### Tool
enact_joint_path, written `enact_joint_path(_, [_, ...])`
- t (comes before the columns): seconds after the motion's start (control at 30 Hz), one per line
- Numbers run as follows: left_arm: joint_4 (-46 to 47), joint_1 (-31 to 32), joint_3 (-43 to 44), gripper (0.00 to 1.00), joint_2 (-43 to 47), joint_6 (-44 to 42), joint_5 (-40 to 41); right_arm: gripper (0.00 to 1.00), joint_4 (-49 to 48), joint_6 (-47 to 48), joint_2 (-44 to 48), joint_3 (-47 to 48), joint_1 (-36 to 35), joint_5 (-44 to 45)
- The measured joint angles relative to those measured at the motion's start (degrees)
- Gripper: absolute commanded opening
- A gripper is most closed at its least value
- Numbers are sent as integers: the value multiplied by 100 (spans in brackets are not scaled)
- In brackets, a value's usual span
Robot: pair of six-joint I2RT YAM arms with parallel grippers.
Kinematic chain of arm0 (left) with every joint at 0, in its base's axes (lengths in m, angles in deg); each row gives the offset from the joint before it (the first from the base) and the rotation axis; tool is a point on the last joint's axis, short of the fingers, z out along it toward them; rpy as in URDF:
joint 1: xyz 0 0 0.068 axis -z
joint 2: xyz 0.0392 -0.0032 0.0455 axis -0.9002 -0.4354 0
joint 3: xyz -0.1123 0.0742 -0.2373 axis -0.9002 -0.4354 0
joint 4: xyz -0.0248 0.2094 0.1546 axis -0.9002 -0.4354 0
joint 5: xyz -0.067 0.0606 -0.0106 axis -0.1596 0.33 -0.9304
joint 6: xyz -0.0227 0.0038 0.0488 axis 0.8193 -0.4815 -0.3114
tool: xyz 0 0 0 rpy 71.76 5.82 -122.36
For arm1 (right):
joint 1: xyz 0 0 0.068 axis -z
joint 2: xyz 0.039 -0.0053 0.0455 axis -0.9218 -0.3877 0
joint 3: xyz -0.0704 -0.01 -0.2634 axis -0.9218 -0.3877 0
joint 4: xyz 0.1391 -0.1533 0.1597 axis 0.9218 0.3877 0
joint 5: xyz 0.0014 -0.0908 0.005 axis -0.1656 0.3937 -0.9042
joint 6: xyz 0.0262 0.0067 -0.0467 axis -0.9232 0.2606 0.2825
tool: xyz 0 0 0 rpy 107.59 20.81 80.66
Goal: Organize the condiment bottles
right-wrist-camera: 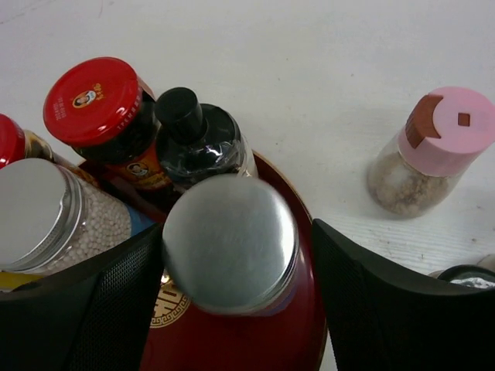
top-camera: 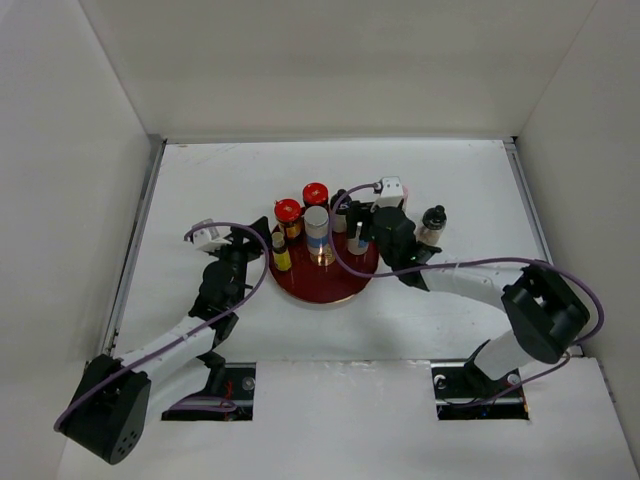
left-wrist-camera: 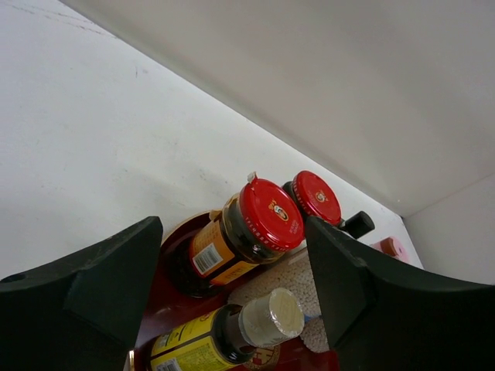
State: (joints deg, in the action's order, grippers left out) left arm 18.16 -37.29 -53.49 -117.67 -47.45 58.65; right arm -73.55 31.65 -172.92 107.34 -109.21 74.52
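A dark red round tray (top-camera: 325, 285) holds two red-lidded dark jars (top-camera: 288, 212) (top-camera: 316, 194), a silver-lidded jar of white beads (top-camera: 317, 225), a black-capped bottle (top-camera: 340, 205) and a slim yellow-labelled bottle (top-camera: 281, 252). My left gripper (top-camera: 263, 243) is open at the tray's left edge. In the left wrist view its jaws (left-wrist-camera: 232, 247) stand wide on either side of the yellow bottle's white cap (left-wrist-camera: 271, 317). My right gripper (top-camera: 362, 232) is open, with its jaws (right-wrist-camera: 238, 232) straddling a second silver-lidded jar (right-wrist-camera: 230, 243) on the tray's right side. A pink-capped shaker (right-wrist-camera: 448, 139) stands off the tray.
A black-topped bottle (top-camera: 432, 222) stands on the white table right of the tray, close to my right arm. White walls enclose the table at the left, back and right. The right arm's purple cable loops over the tray's right edge.
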Motion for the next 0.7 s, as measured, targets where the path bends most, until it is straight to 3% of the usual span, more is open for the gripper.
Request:
enact_joint_path(0.13, [0, -61, -55, 81, 4, 81, 0, 90, -116, 87, 57, -2, -87, 94])
enact_joint_path(0.23, [-2, -92, -81, 81, 11, 109, 0, 86, -109, 87, 341, -48, -114, 122])
enact_joint_path(0.3, [0, -101, -81, 81, 39, 125, 2, 70, -114, 103, 704, -144, -74, 212])
enact_joint_path(0.37, [0, -125, -81, 81, 76, 131, 0, 42, -133, 94, 1113, -267, 35, 393])
enact_joint_path(0.43, [2, -138, -81, 81, 90, 144, 0, 33, -127, 26, 1473, -400, 275, 695])
enact_joint_path(0.5, [2, -138, -81, 81, 96, 155, 2, 37, -24, -107, 1705, -501, 629, 1064])
enact_joint_path(0.63, [2, -138, -81, 81, 96, 186, -2, 80, 450, -369, 1674, -529, 1215, 1552])
enact_joint_path(0.7, [2, -138, -81, 81, 96, 197, -2, 88, 719, -415, 1521, -527, 1366, 1683])
